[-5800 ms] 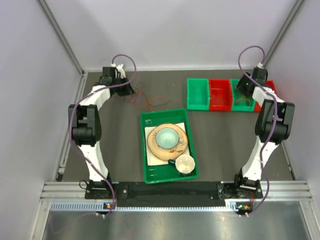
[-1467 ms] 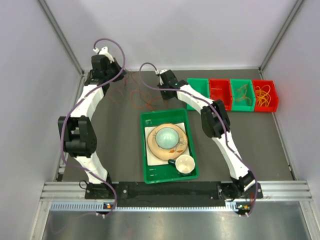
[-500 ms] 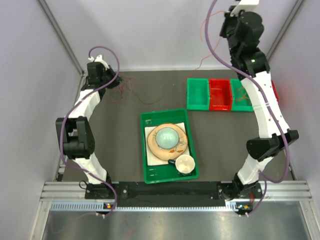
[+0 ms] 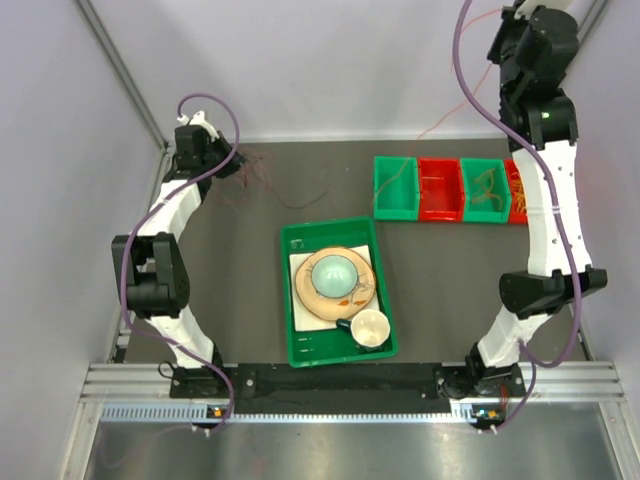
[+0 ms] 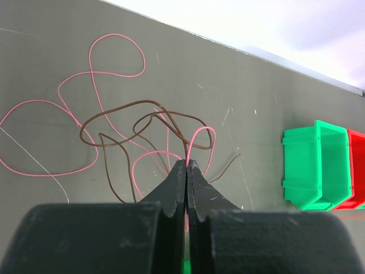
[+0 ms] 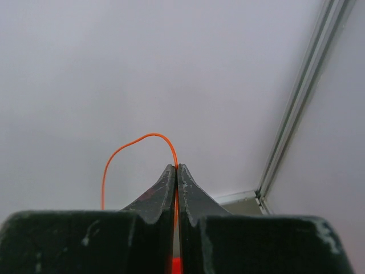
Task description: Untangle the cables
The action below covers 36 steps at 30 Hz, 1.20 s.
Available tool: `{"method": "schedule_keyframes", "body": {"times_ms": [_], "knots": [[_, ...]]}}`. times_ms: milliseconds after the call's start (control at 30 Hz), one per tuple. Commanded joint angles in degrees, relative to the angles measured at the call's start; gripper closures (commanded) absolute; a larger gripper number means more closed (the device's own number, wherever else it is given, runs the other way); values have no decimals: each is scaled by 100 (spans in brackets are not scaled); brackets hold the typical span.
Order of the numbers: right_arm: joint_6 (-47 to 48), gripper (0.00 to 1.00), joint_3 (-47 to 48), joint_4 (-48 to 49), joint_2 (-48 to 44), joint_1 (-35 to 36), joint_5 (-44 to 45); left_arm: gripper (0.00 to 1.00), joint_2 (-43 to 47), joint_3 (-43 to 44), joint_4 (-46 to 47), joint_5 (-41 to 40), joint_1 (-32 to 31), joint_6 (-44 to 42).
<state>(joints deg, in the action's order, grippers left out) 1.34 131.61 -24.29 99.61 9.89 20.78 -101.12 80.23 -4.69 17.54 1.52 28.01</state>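
The cables lie as a loose tangle (image 4: pixel 262 173) on the dark table at the back left. In the left wrist view they show as a pink cable (image 5: pixel 114 57) looping through a brown cable (image 5: pixel 142 123). My left gripper (image 4: pixel 236 165) sits at the tangle's left edge. Its jaws (image 5: pixel 187 163) are shut on a loop of the pink cable. My right gripper (image 4: pixel 503 20) is raised high at the back right, in front of the wall. It (image 6: pixel 177 166) is shut on an orange cable (image 6: pixel 137 140). That orange cable (image 4: pixel 436 128) hangs down toward the table.
A green tray (image 4: pixel 296 340) with a plate, a bowl and a cup stands mid-table. A row of green (image 4: pixel 396 188) and red (image 4: pixel 440 188) bins lines the back right, partly behind the right arm. The left wrist view shows the nearest green bin (image 5: pixel 313 165).
My right arm has risen higher and swung right, drawing the orange cable away from the tangle. The left arm has stayed at the tangle, still gripping.
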Motion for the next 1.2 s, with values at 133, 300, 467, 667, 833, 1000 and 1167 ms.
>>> {"method": "schedule_keyframes", "body": {"times_ms": [133, 300, 467, 667, 833, 1000, 1167], "knots": [[59, 100, 524, 145, -434, -13, 32, 100, 207, 72, 284, 83, 6, -15], [6, 100, -1069, 407, -1091, -13, 182, 100, 198, 46, 293, 136, 6, -6], [-494, 100, -3101, 846, -2085, -5, -20, 100, 189, 54, 293, 153, 6, -15], [-1267, 100, -4494, 611, -2333, 30, -1336, 100, 154, 2, 363, 197, -2, 38], [-1576, 100, -5618, 777, -2192, 478, -1524, 100, 128, -68, 381, 294, -3, 99], [-1690, 100, -6261, 874, -1570, 883, -1584, 100, 84, -86, 390, 311, -11, 91], [-1550, 100, -5439, 760, -848, 1208, -1630, 100, 110, -60, 372, 259, -2, 55]]}}
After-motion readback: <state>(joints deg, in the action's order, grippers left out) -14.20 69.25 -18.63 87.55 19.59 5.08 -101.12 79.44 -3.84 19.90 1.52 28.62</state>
